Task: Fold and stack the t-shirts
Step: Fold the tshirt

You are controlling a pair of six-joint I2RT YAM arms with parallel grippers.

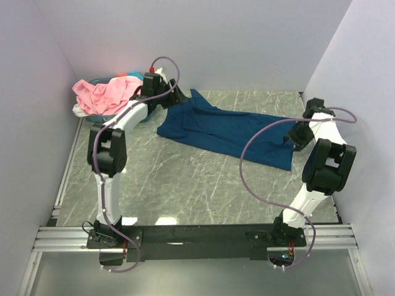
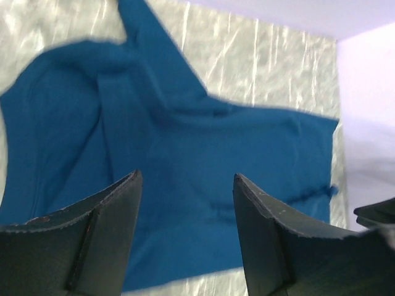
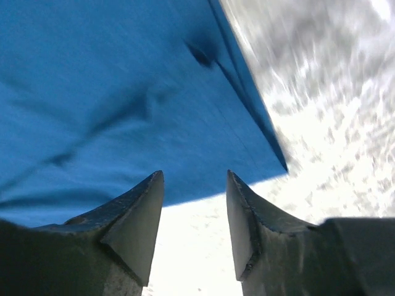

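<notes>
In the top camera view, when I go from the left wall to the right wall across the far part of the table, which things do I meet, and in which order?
pink t-shirt → left gripper → blue t-shirt → right gripper

You've got a grey marbled table (image 1: 185, 185) filling the middle of the top view, with glare shining off it near the front edge. In the far left corner sits the teal basket (image 1: 100, 79), only bits of its rim showing, tucked close to the walls. Pale lilac walls (image 1: 216, 43) box you in on three sides. A silver metal rail (image 1: 62, 237) runs along the near edge. Both wrist views catch the same marbled top, blurred and bright on the right.
</notes>
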